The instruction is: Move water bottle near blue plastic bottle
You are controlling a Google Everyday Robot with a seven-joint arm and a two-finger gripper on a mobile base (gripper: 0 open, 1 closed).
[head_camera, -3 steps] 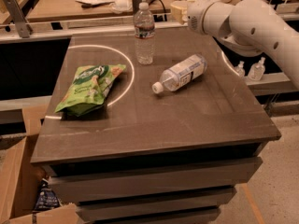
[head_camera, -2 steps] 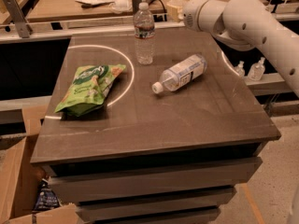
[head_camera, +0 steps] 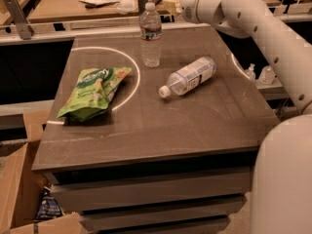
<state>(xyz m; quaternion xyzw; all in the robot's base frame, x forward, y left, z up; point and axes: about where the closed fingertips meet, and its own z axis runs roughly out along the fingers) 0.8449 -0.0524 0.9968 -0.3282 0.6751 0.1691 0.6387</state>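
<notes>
The water bottle (head_camera: 150, 33) stands upright near the back of the dark table (head_camera: 146, 130); it is clear and ribbed, with a white cap and a dark label band. The blue plastic bottle (head_camera: 190, 76) lies on its side to the right of it and a little nearer. Its white cap points front-left and its large white label faces up. The two bottles are a short gap apart. My gripper (head_camera: 171, 3) is at the end of the white arm, above the table's back edge, just right of the water bottle's top and holding nothing I can see.
A green snack bag (head_camera: 92, 92) lies on the left half of the table, over a white circle line. My white arm (head_camera: 273, 38) spans the right side. A wooden counter (head_camera: 73, 4) stands behind. Cardboard boxes (head_camera: 14, 189) are on the floor at the left.
The arm's end has moved a little left along the table's back edge, closer to the water bottle. Both bottles and the bag have not moved.
</notes>
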